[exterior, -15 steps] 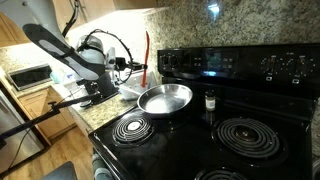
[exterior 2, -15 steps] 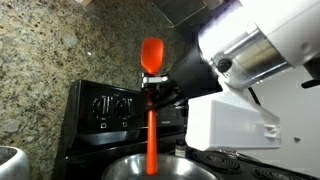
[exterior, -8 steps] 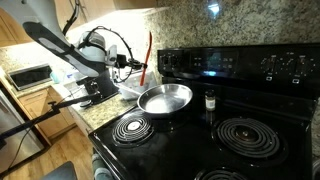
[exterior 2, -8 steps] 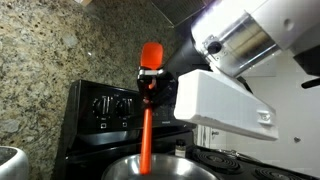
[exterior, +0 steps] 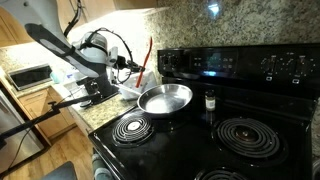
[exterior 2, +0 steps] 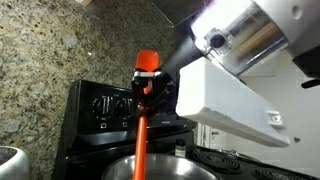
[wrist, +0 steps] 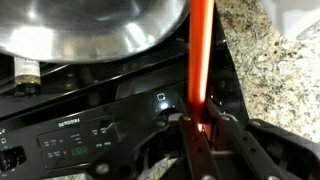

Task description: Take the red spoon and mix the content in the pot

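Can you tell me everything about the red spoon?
The red spoon is long, thin and orange-red, and it looks like plastic. It has a wider, rounded flat end, which points up. The spoon stands nearly upright, leaning a little. The gripper is closed on its handle just below that wide end. The thin end reaches down to the edge of the shiny pot. Its tip is hidden, so I cannot tell if it touches the pot.
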`<state>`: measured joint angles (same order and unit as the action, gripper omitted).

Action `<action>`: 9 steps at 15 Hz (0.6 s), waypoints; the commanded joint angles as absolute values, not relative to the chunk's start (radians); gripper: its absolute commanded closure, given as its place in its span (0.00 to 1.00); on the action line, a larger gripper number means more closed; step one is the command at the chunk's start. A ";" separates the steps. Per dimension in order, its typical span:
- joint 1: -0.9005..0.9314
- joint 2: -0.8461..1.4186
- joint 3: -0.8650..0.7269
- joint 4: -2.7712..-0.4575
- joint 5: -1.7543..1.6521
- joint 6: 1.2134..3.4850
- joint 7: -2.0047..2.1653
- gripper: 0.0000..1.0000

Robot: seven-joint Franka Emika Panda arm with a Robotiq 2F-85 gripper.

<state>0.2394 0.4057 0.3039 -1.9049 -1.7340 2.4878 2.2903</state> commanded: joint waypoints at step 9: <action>0.190 0.426 0.292 -1.876 -1.611 2.675 2.305 0.96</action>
<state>0.2151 0.4167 0.2879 -1.8966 -1.6410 2.6156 2.2857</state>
